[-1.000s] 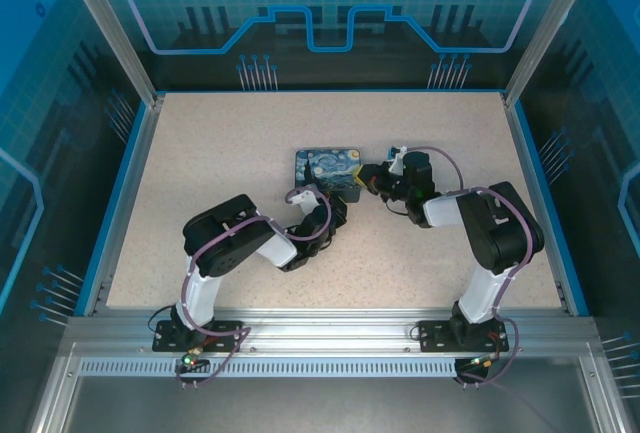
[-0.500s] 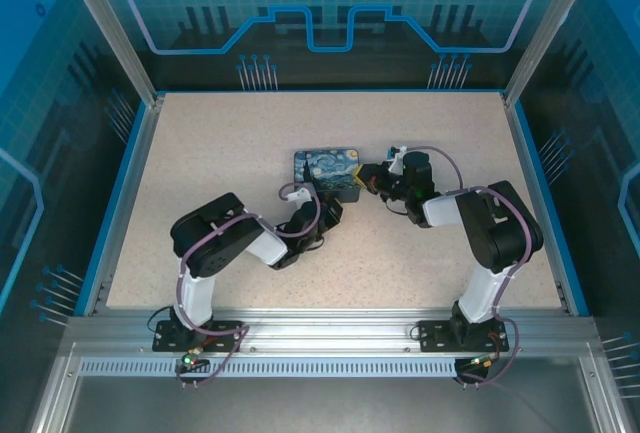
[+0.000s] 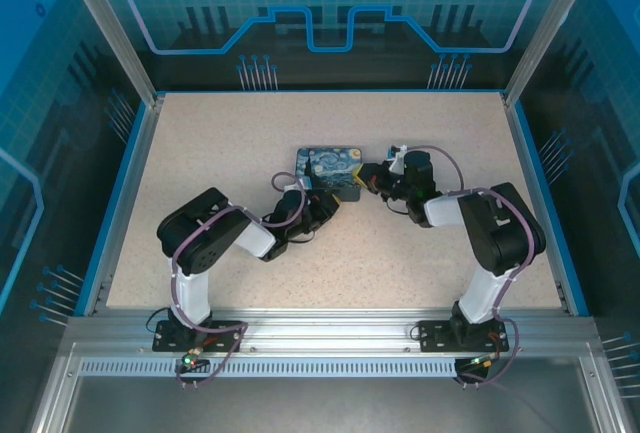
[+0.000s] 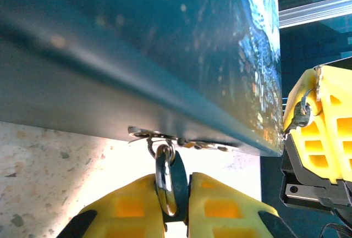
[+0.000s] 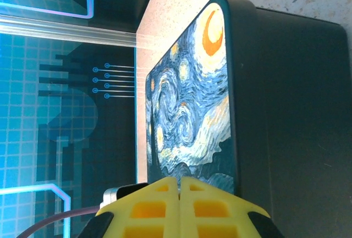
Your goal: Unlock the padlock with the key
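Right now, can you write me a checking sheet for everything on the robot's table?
Surface: speckled beige table, no spills seen.
Job's things: starry-picture box near the middle; padlock hanging from a clasp on its side; key, a thin metal sliver, probably this.
Clutter: nothing seen.
Grippers: left gripper shut on the padlock; right gripper shut at the box's right end, seemingly pinching the key.
Cables: purple cables looped along both arms, none lying on the box.
Surroundings: blue patterned walls; metal rail in front.
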Robot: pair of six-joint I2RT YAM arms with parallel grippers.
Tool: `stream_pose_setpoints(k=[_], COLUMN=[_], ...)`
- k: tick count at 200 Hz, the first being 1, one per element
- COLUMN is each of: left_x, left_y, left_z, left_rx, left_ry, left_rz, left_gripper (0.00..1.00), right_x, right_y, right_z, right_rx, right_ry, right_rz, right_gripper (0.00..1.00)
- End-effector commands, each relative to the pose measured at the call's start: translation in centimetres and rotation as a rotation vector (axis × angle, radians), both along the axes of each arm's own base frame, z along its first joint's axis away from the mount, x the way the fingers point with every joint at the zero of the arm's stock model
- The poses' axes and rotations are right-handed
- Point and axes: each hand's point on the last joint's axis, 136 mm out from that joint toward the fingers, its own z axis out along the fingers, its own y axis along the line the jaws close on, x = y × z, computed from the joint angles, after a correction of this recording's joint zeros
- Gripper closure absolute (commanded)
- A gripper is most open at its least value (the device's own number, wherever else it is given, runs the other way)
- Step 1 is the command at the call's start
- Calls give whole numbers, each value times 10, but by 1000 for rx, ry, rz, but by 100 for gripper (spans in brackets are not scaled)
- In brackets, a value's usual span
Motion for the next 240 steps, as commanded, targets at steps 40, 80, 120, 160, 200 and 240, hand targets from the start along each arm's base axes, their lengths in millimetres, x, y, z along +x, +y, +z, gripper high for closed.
stream_pose_setpoints(k=[40, 80, 120, 160, 200, 240], left_x=[-22, -25, -32, -50, -64, -67], left_y=[-27, -25, -24, -27, -17, -14], left_z=[32, 25, 8, -12, -10, -3], left_rx=[-267, -258, -196, -59, 154, 225], left_ry=[45, 57, 102, 199, 234, 233], left_rz=[-161, -162, -202, -318, -419, -458], left_gripper=[100, 100, 100, 100, 100, 100], right_x=[-18, -20, -24, -26, -26, -24], right_y=[3, 1, -3, -12, -13, -12], right_z=[-1, -8, -23, -38, -43, -41], right_rx=[-36, -43, -66, -82, -82, -72], right_ry=[50, 65, 95, 123, 134, 130], right_rz=[47, 43, 33, 17, 15, 17], right_gripper=[100, 100, 100, 100, 100, 100])
